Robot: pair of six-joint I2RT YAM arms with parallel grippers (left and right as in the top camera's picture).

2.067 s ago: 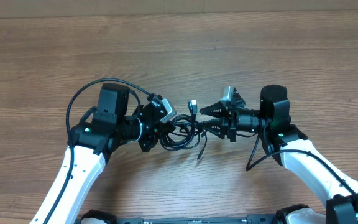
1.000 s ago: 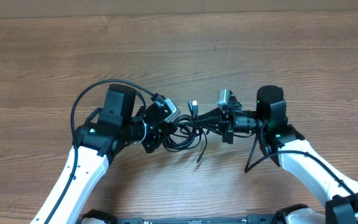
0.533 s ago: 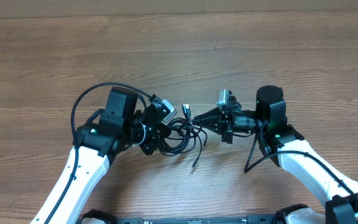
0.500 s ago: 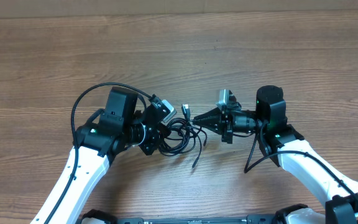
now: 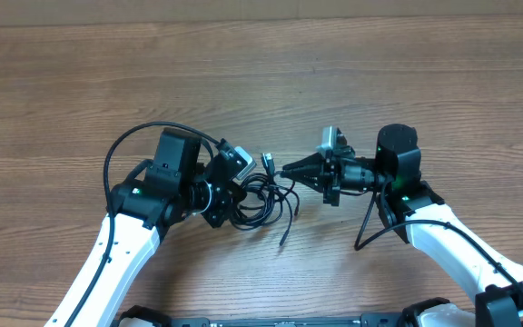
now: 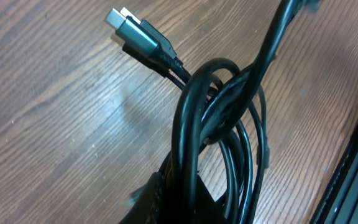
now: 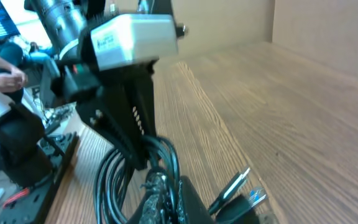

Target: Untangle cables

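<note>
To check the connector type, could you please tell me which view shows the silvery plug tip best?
The left wrist view: the plug tip shows sharp and close at upper left. Overhead it is only a tiny speck beside the cable bundle; the right wrist view shows plug ends blurred near the bottom edge.

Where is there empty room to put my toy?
The wide far strip of table beyond the cables is bare; so is the near patch between left arm and right arm. Crowded: the middle, where left gripper and right gripper meet at the cables.
</note>
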